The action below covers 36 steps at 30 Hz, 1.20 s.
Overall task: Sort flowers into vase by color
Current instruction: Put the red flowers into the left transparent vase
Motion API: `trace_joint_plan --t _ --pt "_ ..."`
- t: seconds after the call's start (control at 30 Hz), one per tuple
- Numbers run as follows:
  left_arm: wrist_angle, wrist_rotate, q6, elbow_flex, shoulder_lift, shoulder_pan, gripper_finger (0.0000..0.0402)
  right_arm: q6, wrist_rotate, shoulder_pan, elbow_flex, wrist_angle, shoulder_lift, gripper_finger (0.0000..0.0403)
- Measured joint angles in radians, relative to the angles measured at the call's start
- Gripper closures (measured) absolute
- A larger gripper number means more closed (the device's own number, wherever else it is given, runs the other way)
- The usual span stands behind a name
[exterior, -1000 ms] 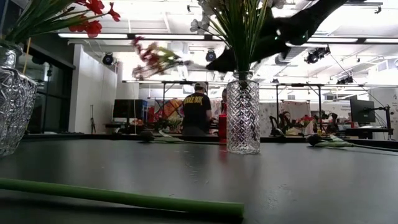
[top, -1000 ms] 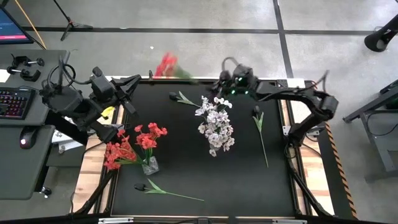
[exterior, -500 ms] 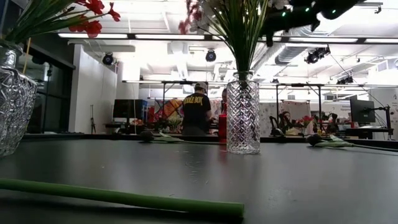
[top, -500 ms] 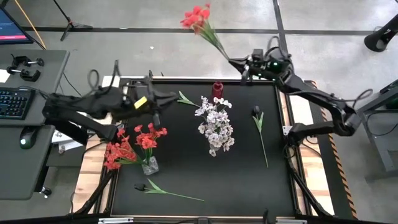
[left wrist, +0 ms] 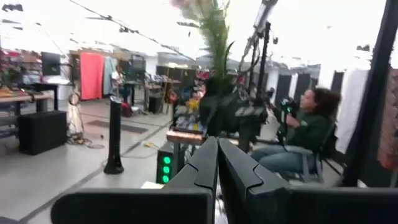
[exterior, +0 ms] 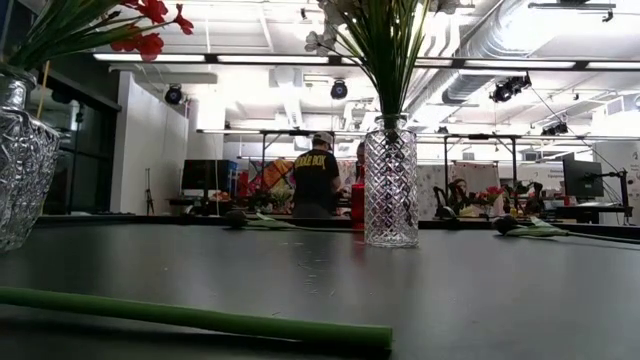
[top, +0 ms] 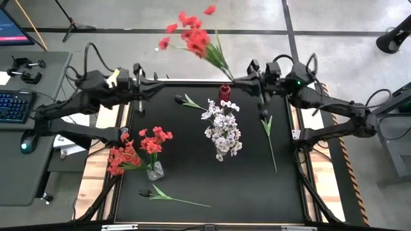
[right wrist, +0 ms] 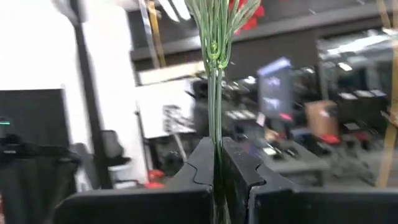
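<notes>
My right gripper (top: 248, 79) hangs over the table's far edge, shut on a bunch of red flowers (top: 191, 36) whose blooms reach out past that edge. My left gripper (top: 162, 79) is shut and empty over the far left corner, pointing at the right one. A glass vase (top: 155, 171) at the near left holds red flowers (top: 139, 151). White flowers (top: 222, 130) fill the glass vase (exterior: 390, 186) at the middle. Three dark-bloomed flowers lie flat on the mat: one (top: 268, 131) right, one (top: 189, 101) far, one (top: 168, 194) near. My right gripper pinches the bunch's green stems (right wrist: 215, 134) between its two fingers, low on the stems. The fingers come about level from the table's right side and lie across the stems. The bunch is lifted clear, blooms above the fingers, slanting toward the far left.
A small red object (top: 224, 92) stands by the far edge between the grippers. A desk with a keyboard (top: 14, 106) is left of the table. People show in the room behind. Bare black mat (top: 257, 186) lies at the near right.
My right gripper has risen higher by the far edge, carrying the red bunch up; the blooms now stand high over the far edge. My left gripper has stayed near the far left corner and turned toward the right gripper.
</notes>
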Motion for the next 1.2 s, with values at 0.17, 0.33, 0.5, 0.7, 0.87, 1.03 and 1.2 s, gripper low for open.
trace_joint_plan --t 0.17,0.33,0.5,0.7,0.87,1.03,1.2 --pt "-0.121 0.062 0.000 -0.001 -0.061 -0.003 0.0402 -0.108 0.196 0.235 0.089 0.002 0.040 0.0403" --pt "-0.227 0.211 -0.013 -0.002 -0.101 -0.004 0.0402 -0.178 0.439 0.446 0.149 0.019 0.157 0.0403" --pt "-0.281 0.322 -0.031 -0.002 -0.147 -0.015 0.0402 -0.179 0.601 0.600 0.236 0.129 0.349 0.0403" --pt "-0.288 0.331 -0.053 -0.002 -0.199 -0.058 0.0402 -0.151 0.662 0.713 0.425 0.201 0.597 0.0403" --pt "-0.284 0.309 -0.075 -0.001 -0.217 -0.077 0.0402 -0.146 0.667 0.754 0.623 0.202 0.807 0.0403" --pt "-0.282 0.307 -0.113 -0.001 -0.209 -0.091 0.0402 -0.102 0.581 0.743 0.783 0.263 1.014 0.0403" --pt "-0.284 0.246 -0.165 -0.001 -0.193 -0.103 0.0402 -0.026 0.520 0.725 0.860 0.525 1.210 0.0403"
